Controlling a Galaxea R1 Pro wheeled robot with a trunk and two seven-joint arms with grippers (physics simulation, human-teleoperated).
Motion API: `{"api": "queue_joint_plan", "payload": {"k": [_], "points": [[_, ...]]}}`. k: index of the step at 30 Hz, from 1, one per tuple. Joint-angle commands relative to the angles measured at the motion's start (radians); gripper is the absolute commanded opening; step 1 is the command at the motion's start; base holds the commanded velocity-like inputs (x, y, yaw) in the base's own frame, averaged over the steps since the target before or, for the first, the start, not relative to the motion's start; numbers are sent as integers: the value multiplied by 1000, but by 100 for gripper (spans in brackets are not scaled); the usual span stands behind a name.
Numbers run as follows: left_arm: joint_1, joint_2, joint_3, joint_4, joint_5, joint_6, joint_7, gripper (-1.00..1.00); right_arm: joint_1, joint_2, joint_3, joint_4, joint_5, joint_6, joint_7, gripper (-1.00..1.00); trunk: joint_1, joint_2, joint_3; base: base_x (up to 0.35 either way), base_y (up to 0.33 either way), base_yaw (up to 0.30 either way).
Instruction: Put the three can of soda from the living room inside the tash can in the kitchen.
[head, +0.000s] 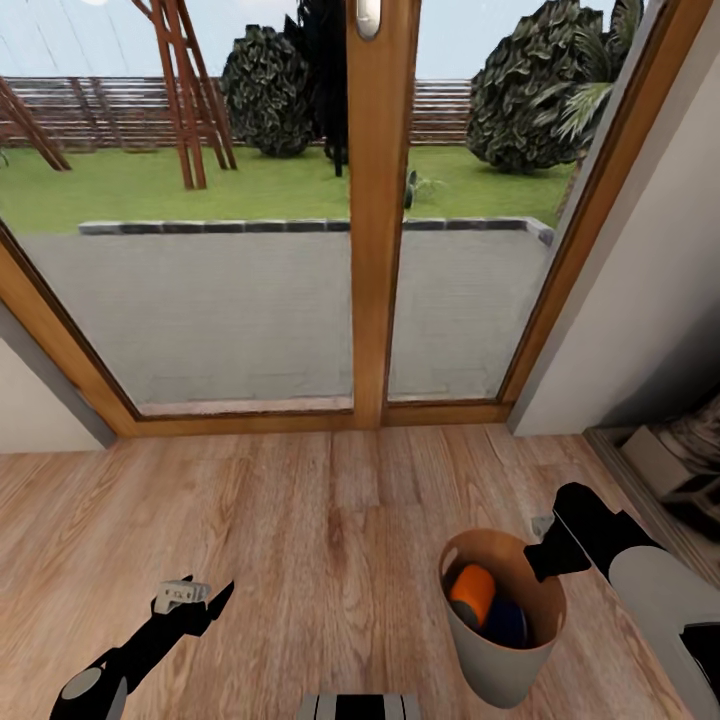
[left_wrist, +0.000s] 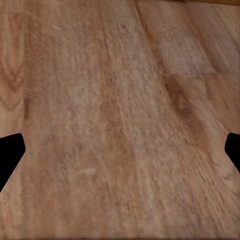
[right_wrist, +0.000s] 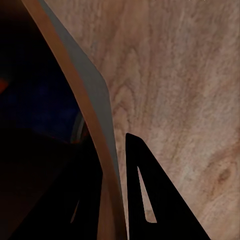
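While we look down from the head view, the trash can sits at the lower right of the frame, pinched at its rim by our right gripper, and inside it we spot an orange soda can beside a blue one. A third can we cannot make out. Wood-framed glass doors fill the upper half, with plank floor below, so by our judgement we're in the carrying step, bin in hand, still in the living room. Our left gripper hangs at lower left.

Over to the left wrist view: bare floorboards, with our two fingertips far out at either edge, so those jaws stand wide apart and hold nothing.

Now the right wrist view: the bin's wall runs between our two fingers, one inside, one outside, closed onto it.

Next, we judge, comes a turn away from the doors and a steady drive toward the kitchen, keeping the bin upright.
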Motion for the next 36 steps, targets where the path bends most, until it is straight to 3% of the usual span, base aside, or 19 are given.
{"api": "queue_joint_plan", "payload": {"k": [1,9,31,36], "points": [[0,0,0,2,0,-1,0,100,0,1,-1,0,-14,5,3,-100,0,0,0,0,0,0],[0,0,0,6,0,-1,0,100,0,1,-1,0,-14,5,4,-100,3,-2,-27,0,0,0],[0,0,0,6,0,-1,0,100,0,2,-2,0,-20,5,15,-100,3,-2,-27,0,0,0],[0,0,0,6,-1,-1,0,100,0,2,-2,0,-20,5,15,-100,5,-3,-46,0,0,0]]}}
